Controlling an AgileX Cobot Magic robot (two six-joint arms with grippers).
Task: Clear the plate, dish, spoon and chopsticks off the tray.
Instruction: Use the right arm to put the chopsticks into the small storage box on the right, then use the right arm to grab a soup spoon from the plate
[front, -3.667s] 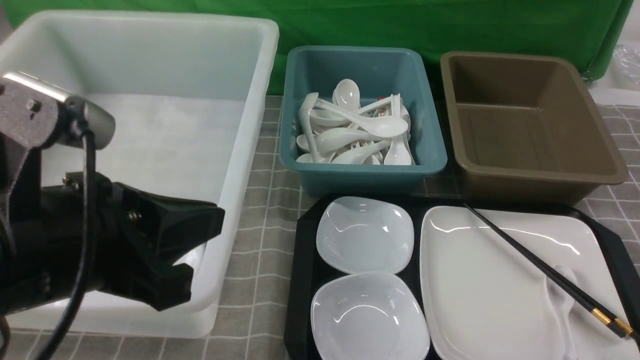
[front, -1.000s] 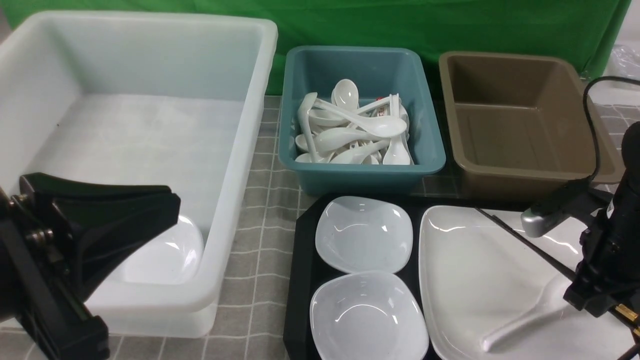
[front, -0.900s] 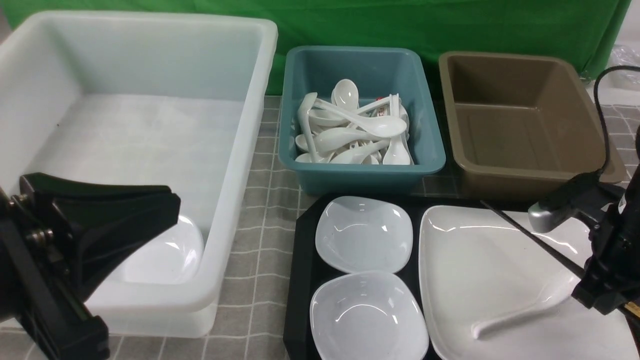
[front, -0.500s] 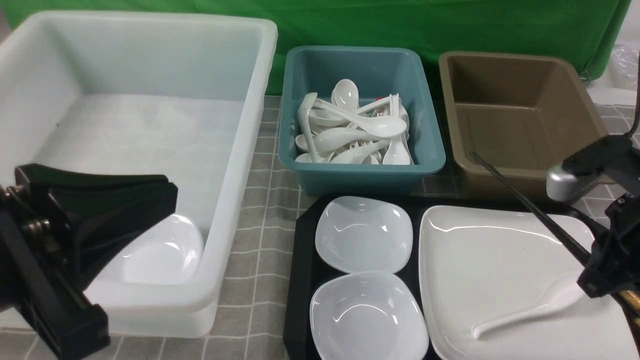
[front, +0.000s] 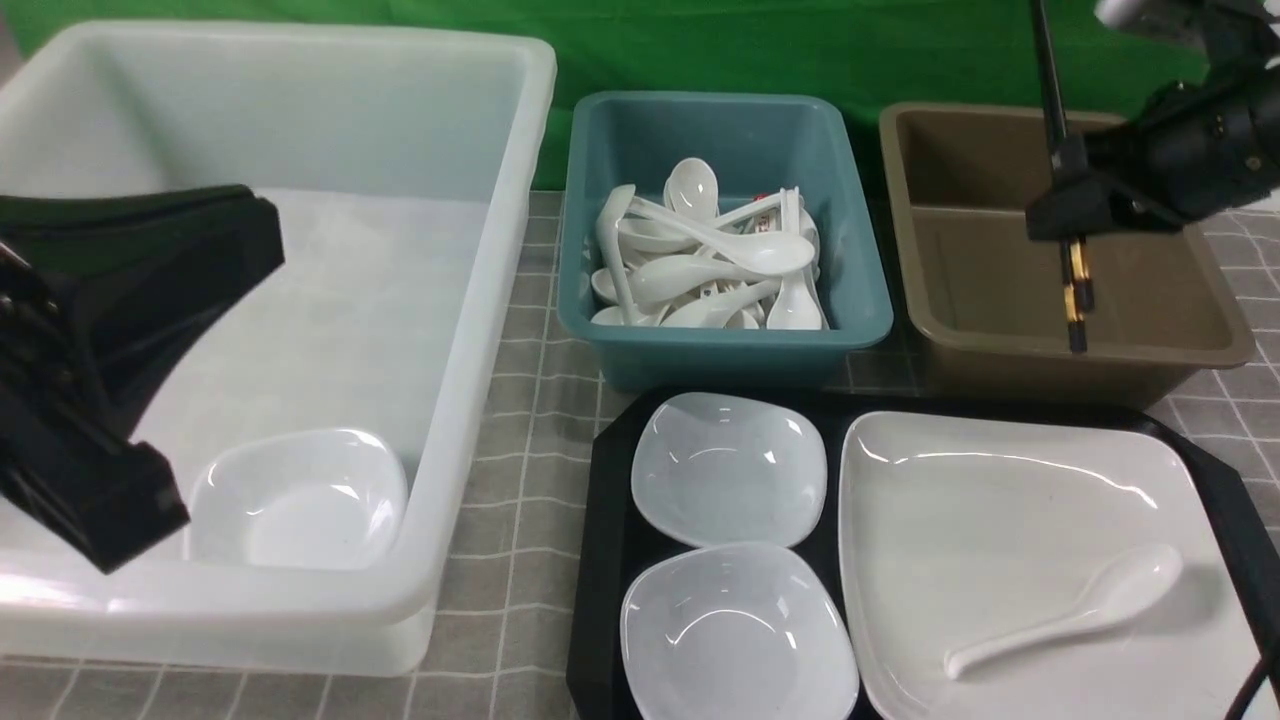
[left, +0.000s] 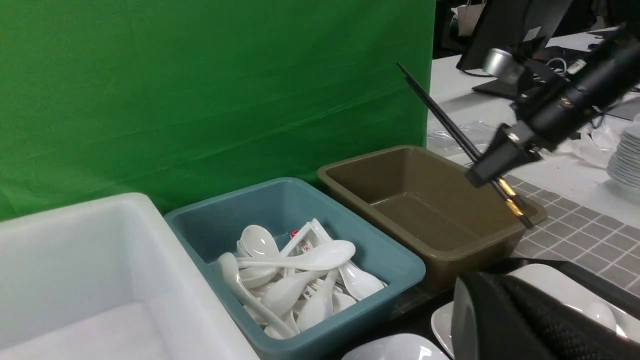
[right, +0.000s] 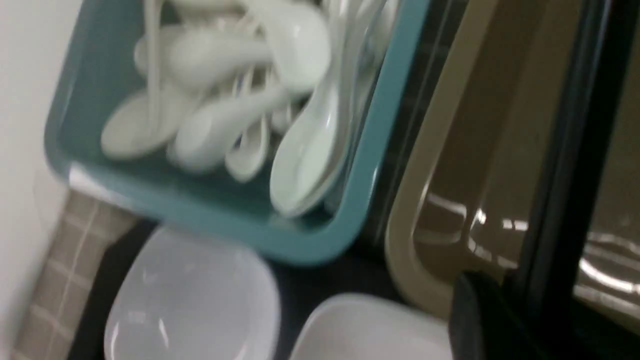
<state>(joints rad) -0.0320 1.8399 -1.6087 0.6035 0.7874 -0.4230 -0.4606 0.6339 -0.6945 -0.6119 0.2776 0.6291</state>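
Note:
My right gripper (front: 1066, 212) is shut on the black chopsticks (front: 1058, 150) and holds them almost upright over the brown tub (front: 1060, 345), gold-banded ends down. The white spoon (front: 1070, 610) lies on the big white plate (front: 960, 520), which sits on the right side of the black tray (front: 605, 520). Two small white dishes (front: 730, 468) (front: 735, 630) fill the tray's left side. Over the white tub (front: 480, 300), my left gripper (front: 255, 240) is shut with nothing in it. The left wrist view shows the chopsticks (left: 450, 130) slanting above the brown tub (left: 425, 210).
A teal tub (front: 720, 350) with several white spoons stands behind the tray, between the white and brown tubs. One small white dish (front: 300, 500) lies in the white tub's near corner. A green curtain closes off the back. Grey checked cloth covers the table.
My right gripper lifted the chopsticks off the plate and swung them up and back over the brown tub. The spoon shifted and stays on the plate. My left gripper rose.

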